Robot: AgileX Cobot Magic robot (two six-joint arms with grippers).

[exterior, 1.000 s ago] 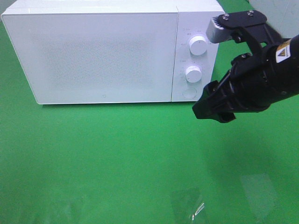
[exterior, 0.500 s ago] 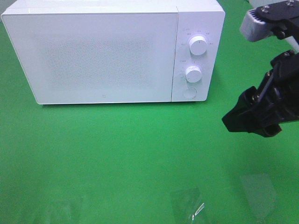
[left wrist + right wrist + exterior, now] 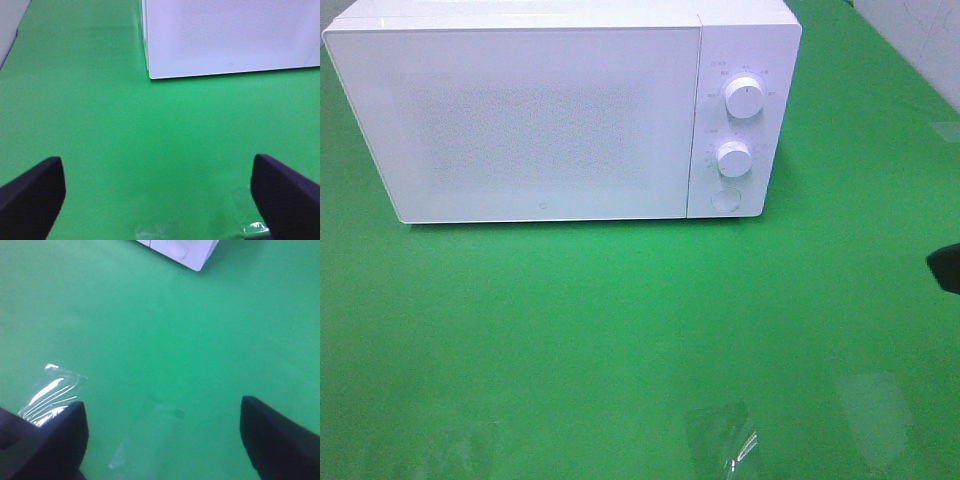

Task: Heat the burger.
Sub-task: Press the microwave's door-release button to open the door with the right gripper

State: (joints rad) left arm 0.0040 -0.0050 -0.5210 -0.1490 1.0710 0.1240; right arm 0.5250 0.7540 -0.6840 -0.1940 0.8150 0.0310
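One closed white microwave [image 3: 540,120] in upper left of high view, green tabletop [image 3: 570,330] below it, left gripper [image 3: 157,187] spread wide, right gripper [image 3: 165,437] spread wide, both gripping nothing

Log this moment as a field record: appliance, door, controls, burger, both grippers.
appliance: white box-shaped microwave oven on green table cover
front door: shut
controls: upper round white knob, lower round white knob, round white button beneath
burger: not in view
left gripper: open, empty, above the cover
right gripper: open, empty, above the cover
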